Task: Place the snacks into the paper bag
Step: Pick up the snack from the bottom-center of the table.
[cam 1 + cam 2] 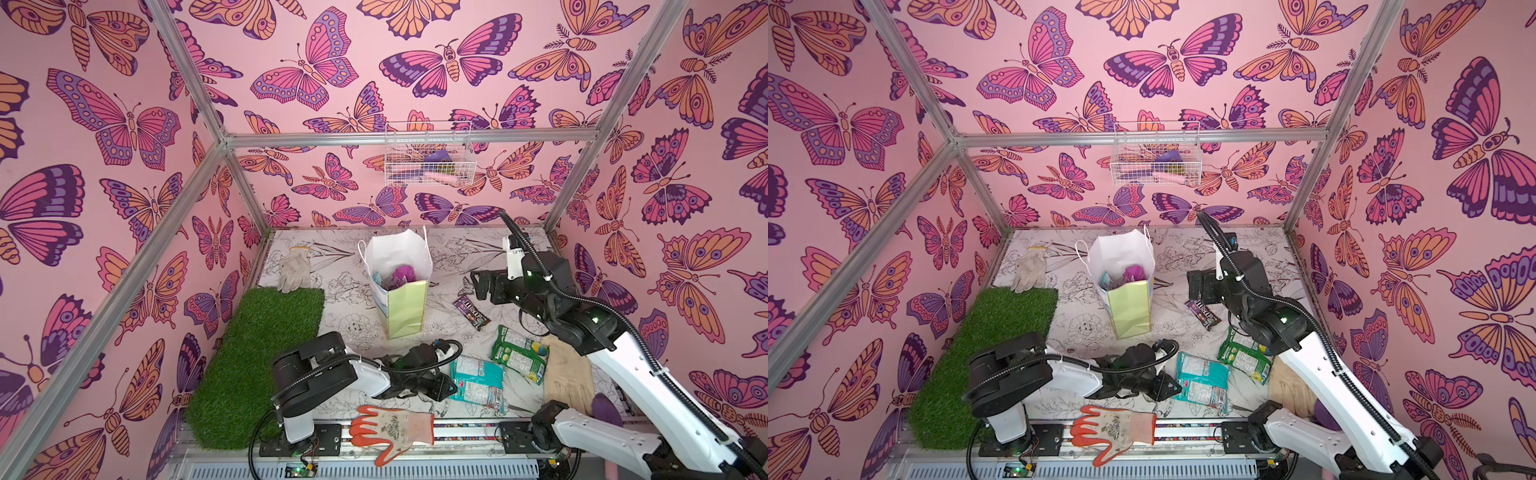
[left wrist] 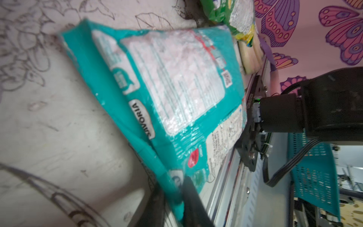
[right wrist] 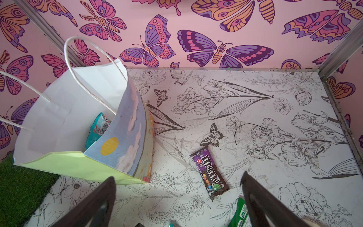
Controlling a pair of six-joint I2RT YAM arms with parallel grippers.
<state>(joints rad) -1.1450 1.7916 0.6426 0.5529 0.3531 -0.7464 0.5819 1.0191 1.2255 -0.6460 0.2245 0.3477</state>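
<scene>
On the floral table (image 1: 340, 299), three glossy snack packets (image 1: 519, 353); two more inside the yellow-green paper bag (image 1: 405, 311).
Left gripper (image 2: 173, 188) clamps the flat teal candy bag (image 2: 167, 88); right gripper (image 3: 177, 175) gapes, empty.

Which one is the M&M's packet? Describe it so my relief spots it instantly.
Find the upright paper bag mid-table. Between it and the green-and-yellow bag, the M&M's packet lies flat on the tabletop. It is the only small, dark, narrow packet; that bag and the teal bag nearby are bigger and bright.

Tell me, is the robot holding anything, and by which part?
The left end effector pinches the teal bag by one corner. The right end effector is open and holds nothing.
</scene>
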